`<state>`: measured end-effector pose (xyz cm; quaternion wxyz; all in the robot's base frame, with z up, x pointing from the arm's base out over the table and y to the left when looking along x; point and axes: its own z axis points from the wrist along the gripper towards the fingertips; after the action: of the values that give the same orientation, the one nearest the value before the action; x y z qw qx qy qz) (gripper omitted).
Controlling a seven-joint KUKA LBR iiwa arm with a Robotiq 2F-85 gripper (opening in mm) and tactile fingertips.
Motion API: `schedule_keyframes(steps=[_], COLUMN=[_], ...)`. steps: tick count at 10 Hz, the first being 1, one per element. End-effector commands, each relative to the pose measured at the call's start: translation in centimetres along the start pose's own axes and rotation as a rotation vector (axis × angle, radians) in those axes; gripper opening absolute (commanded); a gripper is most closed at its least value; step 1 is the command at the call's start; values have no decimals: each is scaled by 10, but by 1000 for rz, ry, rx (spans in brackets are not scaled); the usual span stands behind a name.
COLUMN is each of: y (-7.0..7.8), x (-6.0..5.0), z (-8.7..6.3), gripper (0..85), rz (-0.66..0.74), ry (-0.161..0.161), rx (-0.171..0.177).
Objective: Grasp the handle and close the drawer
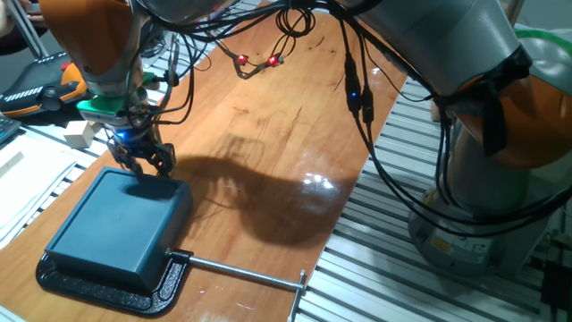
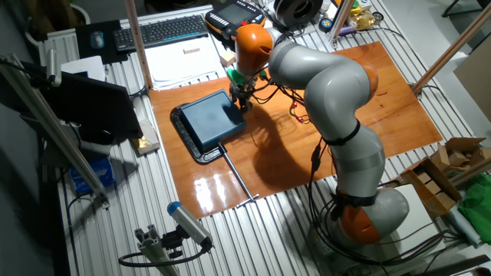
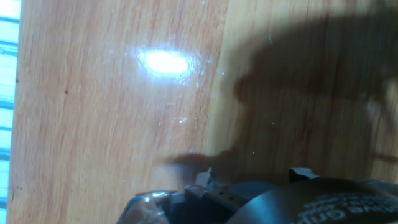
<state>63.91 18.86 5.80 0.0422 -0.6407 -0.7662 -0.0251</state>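
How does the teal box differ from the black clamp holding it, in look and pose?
The teal box is a smooth, flat, rounded-corner slab; the black clamp is a thin textured frame around its near end. The box lies under the claw at its far edge; the clamp sends a steel rod out across the wood. Both lie flat on the table.

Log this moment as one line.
claw: at teal box far edge, state unclear | drawer: not visibly protruding | clamp: holding box | board
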Motion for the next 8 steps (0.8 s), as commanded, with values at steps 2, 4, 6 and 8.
schedule_keyframes(steps=[2, 4, 6, 8], y=[2, 6, 6, 3], x=[-4, -15, -29, -46], z=[-3, -13, -29, -54], gripper=[850, 850, 793, 667], rz=[4, -5, -30, -71], ry=[-5, -12, -26, -50], rx=[0, 5, 8, 20])
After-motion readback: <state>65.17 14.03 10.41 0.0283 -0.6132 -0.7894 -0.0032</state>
